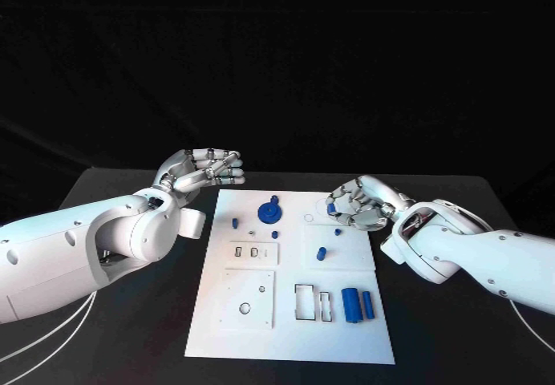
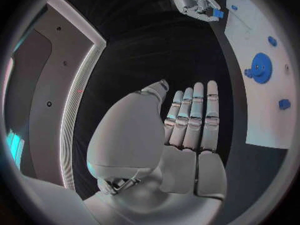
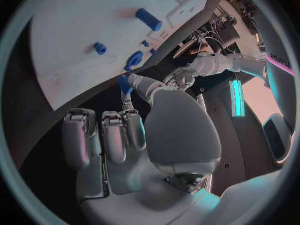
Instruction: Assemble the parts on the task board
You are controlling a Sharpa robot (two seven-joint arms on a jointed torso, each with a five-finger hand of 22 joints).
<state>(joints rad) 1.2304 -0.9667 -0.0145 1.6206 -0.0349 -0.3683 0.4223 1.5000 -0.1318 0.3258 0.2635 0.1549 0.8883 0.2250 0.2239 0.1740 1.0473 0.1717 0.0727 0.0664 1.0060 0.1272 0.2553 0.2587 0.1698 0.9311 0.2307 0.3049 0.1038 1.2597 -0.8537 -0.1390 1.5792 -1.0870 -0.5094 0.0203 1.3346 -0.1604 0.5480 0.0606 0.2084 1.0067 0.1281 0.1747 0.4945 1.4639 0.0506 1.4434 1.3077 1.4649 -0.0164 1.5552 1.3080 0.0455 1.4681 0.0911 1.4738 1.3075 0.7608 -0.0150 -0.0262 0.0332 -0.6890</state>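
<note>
Right hand (image 1: 361, 205) at board's (image 1: 347, 337) 2 o'clock pinched a blue peg (image 1: 333, 208) | left hand (image 1: 206, 170) open, idle | advice: keep peg upright, align over hole before lowering.

A black table (image 1: 127, 321) carries everything. The white task board (image 1: 289, 341) lies flat on it at its centre, its long sides running from twelve to six o'clock.

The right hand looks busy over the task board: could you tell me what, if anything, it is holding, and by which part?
The right hand pinches a small blue part by its upper end, between thumb and a finger; the lower end sticks out.
</note>
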